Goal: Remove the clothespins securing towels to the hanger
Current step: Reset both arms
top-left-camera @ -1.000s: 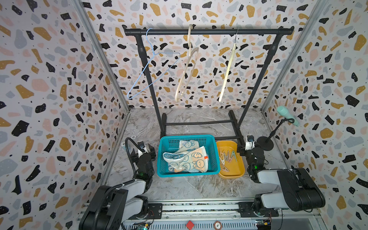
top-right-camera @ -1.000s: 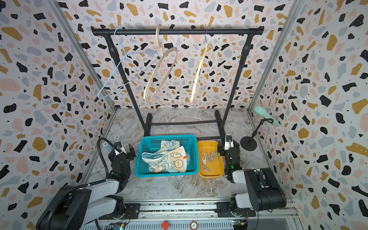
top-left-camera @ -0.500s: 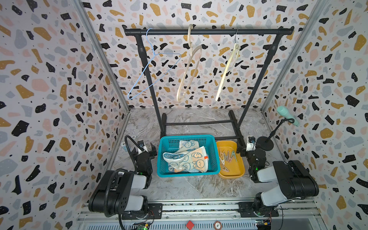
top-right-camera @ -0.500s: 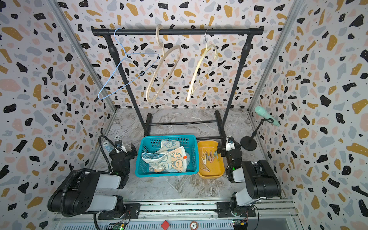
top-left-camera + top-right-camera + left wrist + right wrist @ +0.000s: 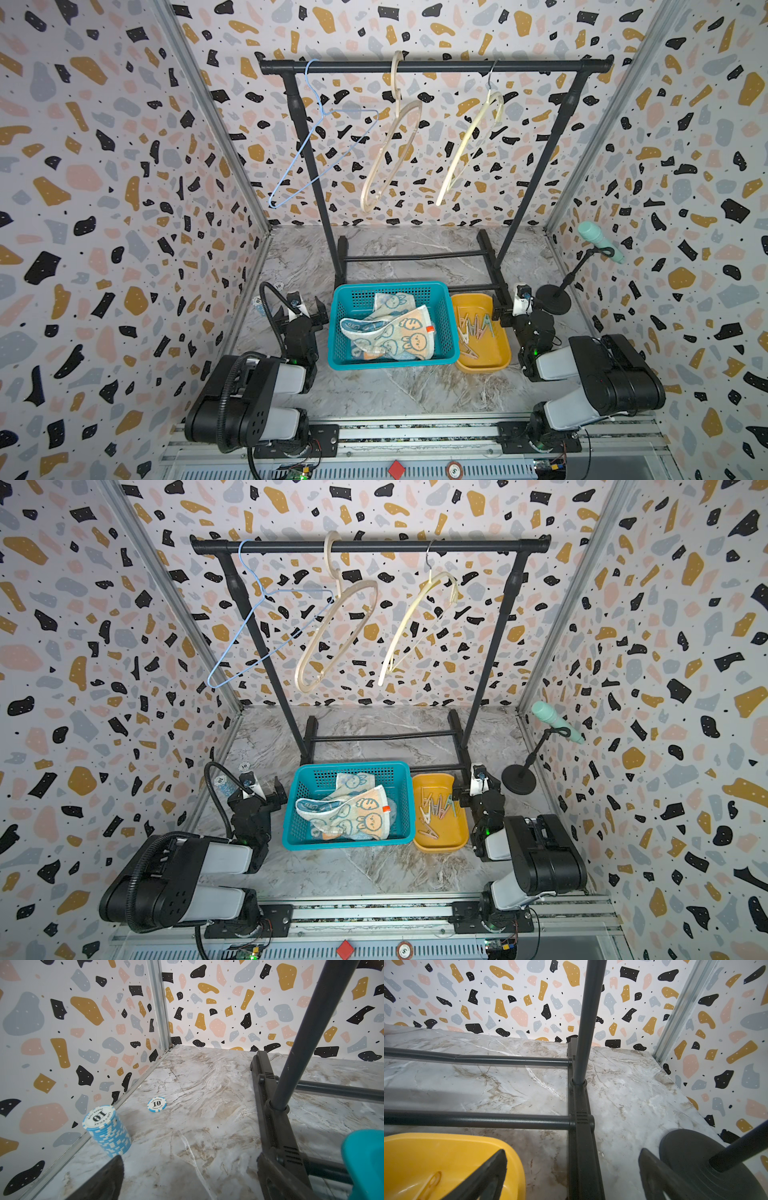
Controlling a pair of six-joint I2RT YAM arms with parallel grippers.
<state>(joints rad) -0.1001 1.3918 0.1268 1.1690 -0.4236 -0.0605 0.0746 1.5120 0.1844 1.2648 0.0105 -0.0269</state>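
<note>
Clothespins, small pastel plastic spring pegs (image 5: 473, 327), lie loose in a yellow plastic tray (image 5: 492, 358) on the marble-patterned desk (image 5: 395, 392). The tray sits just beside the teal plastic mesh basket (image 5: 374, 364) containing the rabbit-print terry towels (image 5: 399, 332). The left gripper (image 5: 305, 309) and right gripper (image 5: 513, 311) flank both containers. The jaws of each stand released, grasping nothing. Behind, three hangers (image 5: 367, 203) hang on the black metal rack (image 5: 436, 66).

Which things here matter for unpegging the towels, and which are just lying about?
For the job: clothespins, yellow tray, towels, teal basket, hangers on the rail.
Lying about: stack of poker chips, one loose chip, microphone on its stand.
</note>
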